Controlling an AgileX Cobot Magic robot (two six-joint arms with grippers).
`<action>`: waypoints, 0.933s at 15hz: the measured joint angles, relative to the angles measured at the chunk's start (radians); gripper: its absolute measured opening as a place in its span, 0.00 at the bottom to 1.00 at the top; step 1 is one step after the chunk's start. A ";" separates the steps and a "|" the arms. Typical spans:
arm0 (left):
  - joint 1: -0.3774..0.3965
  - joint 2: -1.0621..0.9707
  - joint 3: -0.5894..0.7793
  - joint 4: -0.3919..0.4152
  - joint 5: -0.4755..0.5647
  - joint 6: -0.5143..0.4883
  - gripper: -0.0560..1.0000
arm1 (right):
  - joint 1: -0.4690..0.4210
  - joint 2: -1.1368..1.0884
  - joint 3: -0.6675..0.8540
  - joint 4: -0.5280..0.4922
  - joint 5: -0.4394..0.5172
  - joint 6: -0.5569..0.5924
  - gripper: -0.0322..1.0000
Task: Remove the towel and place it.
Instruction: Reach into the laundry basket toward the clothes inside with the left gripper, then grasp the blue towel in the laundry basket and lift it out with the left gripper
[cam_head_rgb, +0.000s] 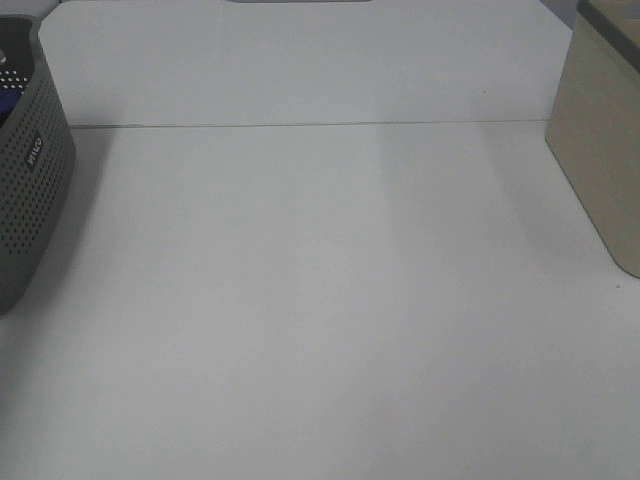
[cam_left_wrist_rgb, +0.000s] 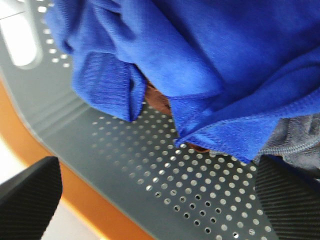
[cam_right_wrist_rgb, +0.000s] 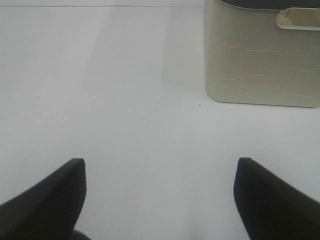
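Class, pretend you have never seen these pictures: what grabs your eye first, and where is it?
The bright blue towel stands out most, bunched up in the grey holed basket at the left edge of the white table, with the open left claw close by it. Next comes the cream bin at the table's right edge.

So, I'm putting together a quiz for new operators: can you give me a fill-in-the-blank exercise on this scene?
1. The towel bunched against the perforated grey basket is ____ in colour.
2. The left gripper hovers at the towel with its jaws ____.
3. In the high view the basket stands at the ____ edge of the table.
4. The right gripper, jaws apart above the table, holds ____.
Missing words: blue; open; left; nothing.
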 joint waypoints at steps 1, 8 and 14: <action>0.022 0.014 0.000 -0.040 -0.007 0.052 0.98 | 0.000 0.000 0.000 0.000 0.000 0.000 0.79; 0.113 0.094 -0.002 -0.112 -0.092 0.238 0.98 | 0.000 0.000 0.000 0.000 0.000 0.000 0.79; 0.113 0.161 -0.004 -0.122 -0.107 0.252 0.93 | 0.000 0.000 0.000 0.000 0.000 0.000 0.79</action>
